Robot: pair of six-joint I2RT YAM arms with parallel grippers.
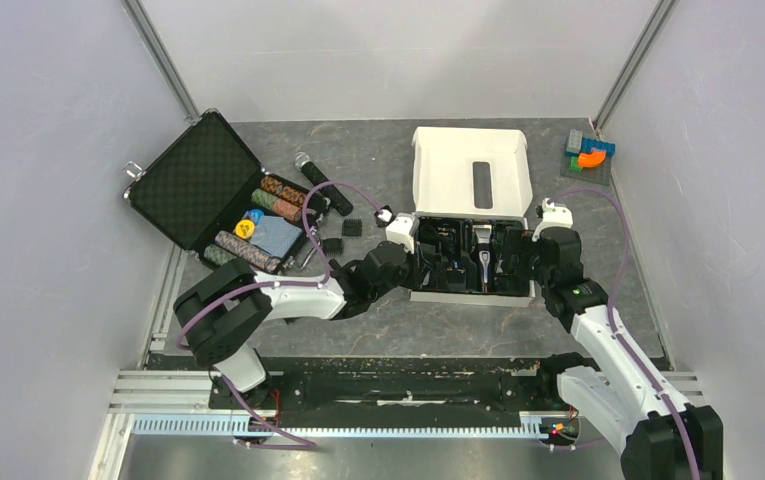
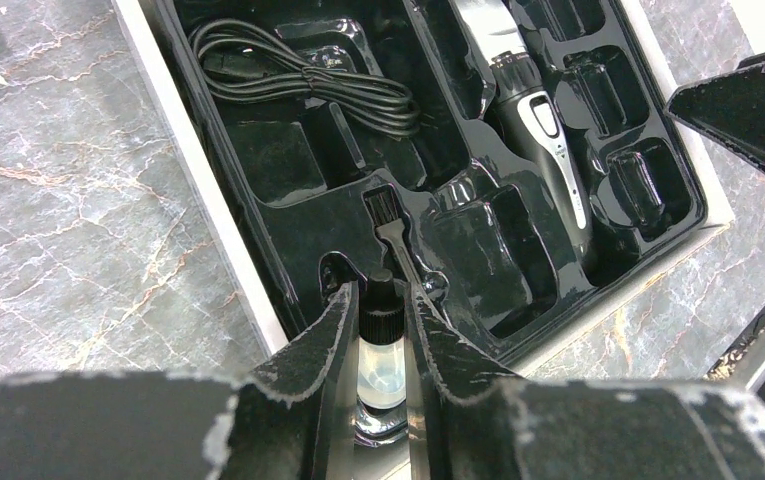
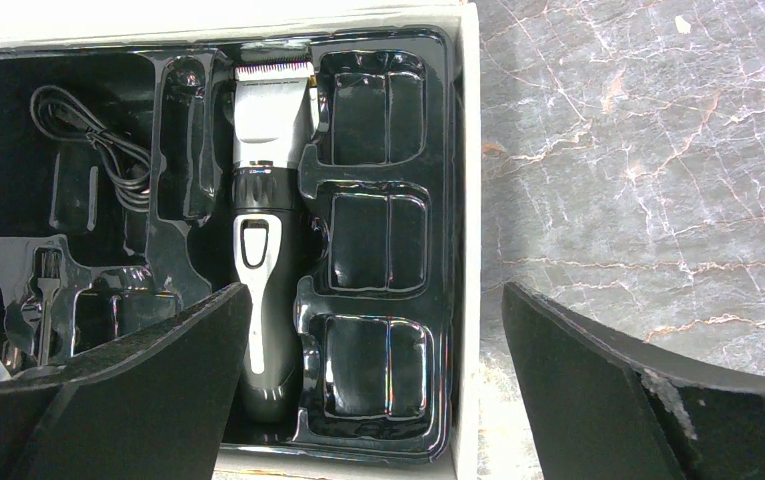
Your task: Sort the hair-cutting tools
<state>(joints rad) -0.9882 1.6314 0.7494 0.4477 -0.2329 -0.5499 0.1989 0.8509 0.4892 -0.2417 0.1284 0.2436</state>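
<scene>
Left end effector (image 2: 380,300) clenched on small clear bottle (image 2: 380,372). Keep upright, lower gently into tray (image 2: 293,275) pocket, lower centre, beside brush (image 2: 390,225). Right end effector (image 3: 376,290) released.

No lettering legible anywhere, none readable on the hair clipper (image 3: 258,250), the black tray (image 3: 440,250), the white box (image 1: 440,170)

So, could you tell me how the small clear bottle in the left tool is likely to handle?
Probably light: the small clear bottle looks tiny, pinched whole in the left tool. Its smooth, glossy wall may slip under a loose grip. As it looks round, it could roll if laid on its side.
</scene>
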